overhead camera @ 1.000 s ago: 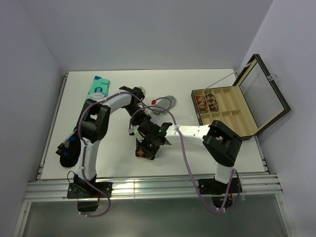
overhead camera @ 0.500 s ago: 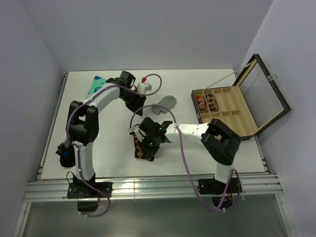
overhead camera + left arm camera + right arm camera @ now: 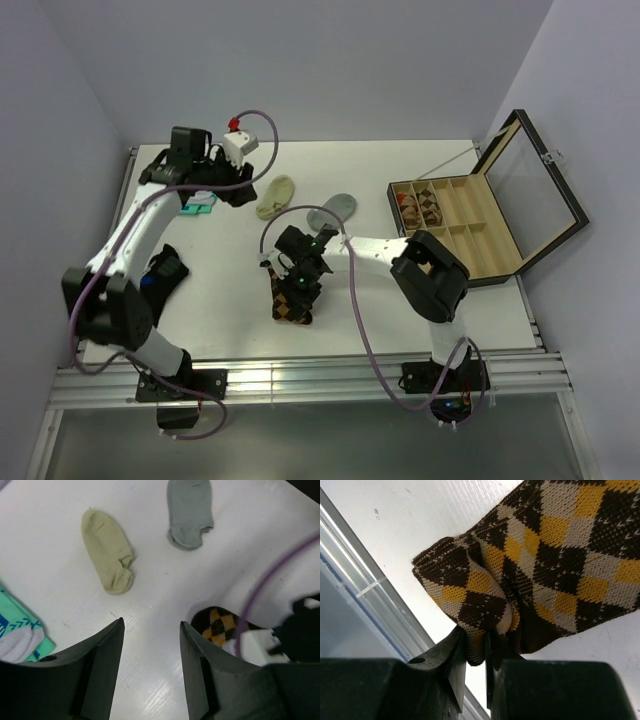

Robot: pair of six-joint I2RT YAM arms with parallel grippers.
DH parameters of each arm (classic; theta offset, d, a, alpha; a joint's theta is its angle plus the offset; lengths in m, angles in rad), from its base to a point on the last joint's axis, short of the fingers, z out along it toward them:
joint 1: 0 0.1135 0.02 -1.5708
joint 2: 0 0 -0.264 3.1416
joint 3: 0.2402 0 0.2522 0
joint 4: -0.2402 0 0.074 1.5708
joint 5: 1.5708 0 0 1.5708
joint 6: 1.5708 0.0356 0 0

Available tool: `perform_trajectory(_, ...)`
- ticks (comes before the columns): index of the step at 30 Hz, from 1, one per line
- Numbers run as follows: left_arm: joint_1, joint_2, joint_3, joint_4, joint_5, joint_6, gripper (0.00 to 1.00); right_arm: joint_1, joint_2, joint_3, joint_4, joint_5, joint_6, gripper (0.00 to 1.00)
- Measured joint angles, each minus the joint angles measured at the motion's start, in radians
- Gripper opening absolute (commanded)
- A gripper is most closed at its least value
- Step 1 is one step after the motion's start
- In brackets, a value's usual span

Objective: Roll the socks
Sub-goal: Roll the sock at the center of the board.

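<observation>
Left arm: extended over the table (image 3: 160, 595), end effector (image 3: 150, 626) held apart.
Right arm: reached leftward, end effector (image 3: 476, 642) clamped on argyle sock (image 3: 550, 555).

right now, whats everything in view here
argyle sock: one, dark brown with tan-orange diamonds, near middle
cream sock: one, cream, far middle, flat
grey sock: one, grey, right of the cream sock
packet: one, teal and white, far left
box: one, dark with tan compartments, lid open, right side
dark bundle: one, black with blue, left edge
table: one, white
left tool: one, black, open and empty, far left
right tool: one, black, shut on the argyle sock
</observation>
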Motion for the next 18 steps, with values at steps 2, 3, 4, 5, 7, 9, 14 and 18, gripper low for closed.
perform_trajectory(2,-0.008,-0.125,-0.09,0.027,0.001,0.024,0.55,-0.007,0.022,0.031,-0.036,-0.013,-0.006,0.07)
perform_trajectory(3,-0.011,-0.173,-0.124,0.034,0.002,0.035,0.54,-0.011,0.036,0.049,-0.057,-0.022,-0.01,0.08)
perform_trajectory(4,-0.014,-0.217,-0.155,0.045,0.002,0.054,0.54,-0.014,0.049,0.068,-0.077,-0.03,-0.012,0.08)
perform_trajectory(5,-0.016,-0.259,-0.186,0.054,0.004,0.071,0.55,-0.016,0.058,0.08,-0.089,-0.037,-0.014,0.09)
perform_trajectory(7,-0.016,-0.316,-0.249,0.07,0.006,0.109,0.57,-0.025,0.075,0.099,-0.114,-0.056,-0.016,0.09)
perform_trajectory(9,-0.018,-0.362,-0.314,0.072,0.004,0.152,0.58,-0.037,0.087,0.109,-0.125,-0.08,-0.015,0.09)
perform_trajectory(14,-0.122,-0.458,-0.47,0.06,-0.031,0.263,0.59,-0.061,0.132,0.148,-0.164,-0.137,-0.001,0.09)
perform_trajectory(18,-0.281,-0.575,-0.615,0.068,-0.101,0.306,0.61,-0.064,0.145,0.156,-0.168,-0.16,0.021,0.09)
